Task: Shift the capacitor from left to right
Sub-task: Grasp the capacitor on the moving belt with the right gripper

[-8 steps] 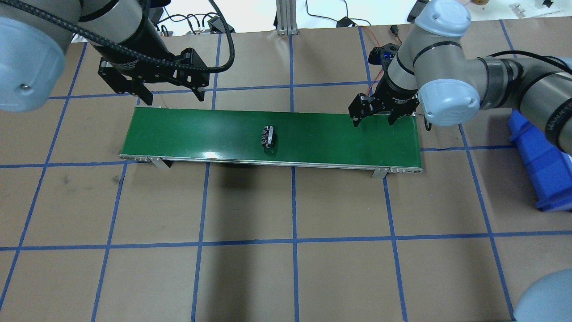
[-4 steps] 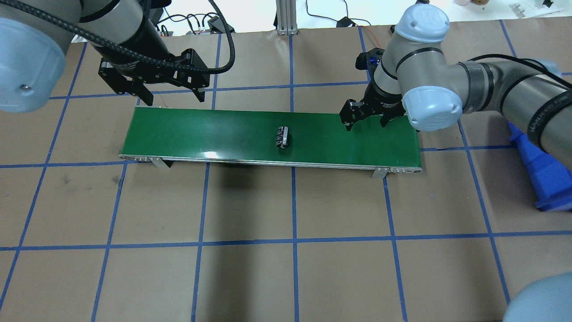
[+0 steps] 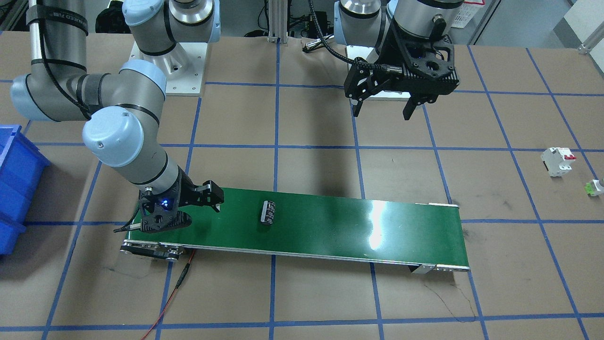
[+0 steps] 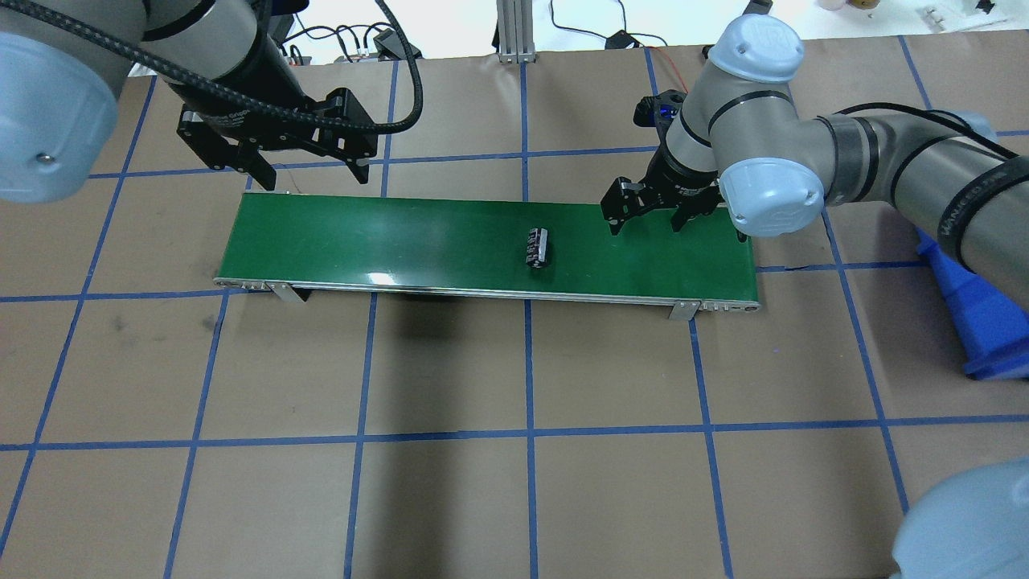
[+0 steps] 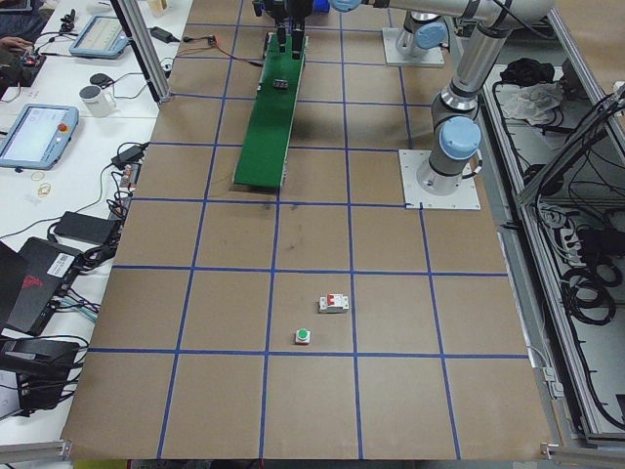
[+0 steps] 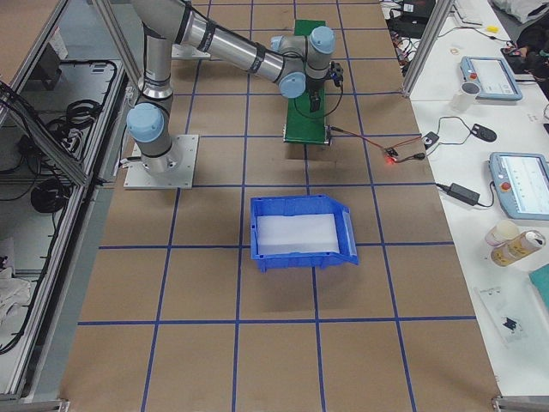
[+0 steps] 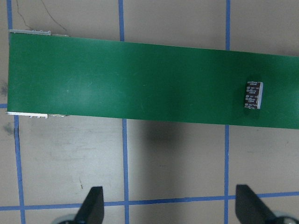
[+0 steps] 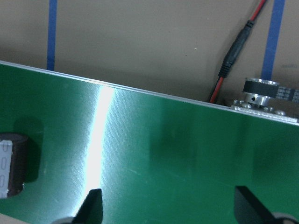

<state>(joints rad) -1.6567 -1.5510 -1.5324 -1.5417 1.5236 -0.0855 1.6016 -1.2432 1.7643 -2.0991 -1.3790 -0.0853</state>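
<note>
1. Table [image 4: 514, 498] and conveyor belt [image 4: 386, 233]. The green conveyor belt lies across the far half of the table. Its surface is glossy, and I see no side rails. Hazard: a part nudged sideways can leave either long edge and drop to the table.

2. Blue bin [image 6: 300, 227]. It stands on the table beyond the belt's right end, well apart from it. I take it as the likely drop point. Hazard: the carry is long, and a weak pinch would lose the part on the way.

3. Left gripper [image 4: 312, 175]. It hangs just behind the belt's left end, fingers spread and holding nothing. It is well apart from the part, so I expect no interference from it.

4. Right gripper [image 4: 647, 227]. It sits low over the right part of the belt, near the far edge, fingers spread and empty. In its wrist view the part shows only at the picture's left edge, outside the span of the fingertips. Hazard: closing here catches nothing. Descending without a sideways correction could strike the part with one finger and knock it away.

5. Capacitor [image 4: 537, 248]. It lies on the belt a little right of the middle, near the right gripper but apart from it. I cannot tell which way its axis runs, so I cannot predict its roll.

6. Red cable [image 8: 216, 86]. It runs just beyond the belt's far edge, beside the end roller [image 8: 259, 88]. Hazard: a finger drifting outward could snag it.
</note>
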